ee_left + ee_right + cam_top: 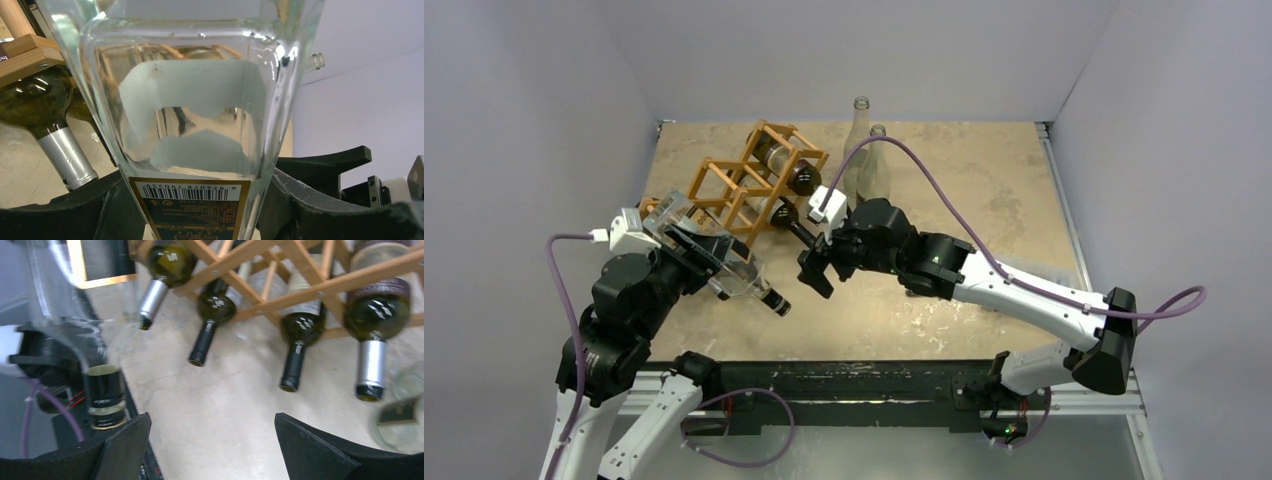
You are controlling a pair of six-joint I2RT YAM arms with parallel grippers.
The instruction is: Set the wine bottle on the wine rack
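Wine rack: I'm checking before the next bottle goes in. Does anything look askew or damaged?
The wine rack sits skewed, at a slant to the table edges rather than square. Its dark bottles lie in their cells, necks poking out, as expected. No spill or breakage shows.

Wine rack (pixel 742 185) comes up light orange-brown, thin wooden bars crossing in a lattice. The clear bottle (pixel 724 262) at the left is colourless glass with a black cap (pixel 775 302), and up close its label (pixel 192 215) shows dark green with a gold border and a white barcode strip, black bars. Racked bottles (pixel 377 315) are dark olive-green glass; silver foil (pixel 371 362) on two necks, black foil (pixel 202 342) on two others. Two upright bottles (pixel 876 170) at the back, clear and colourless too. Table (pixel 984 190) is tan, mottled with paler blotches. Cables (pixel 574 310) run purple. Arms (pixel 1024 290) are white with black joints. Walls (pixel 524 120) pale lavender-grey.
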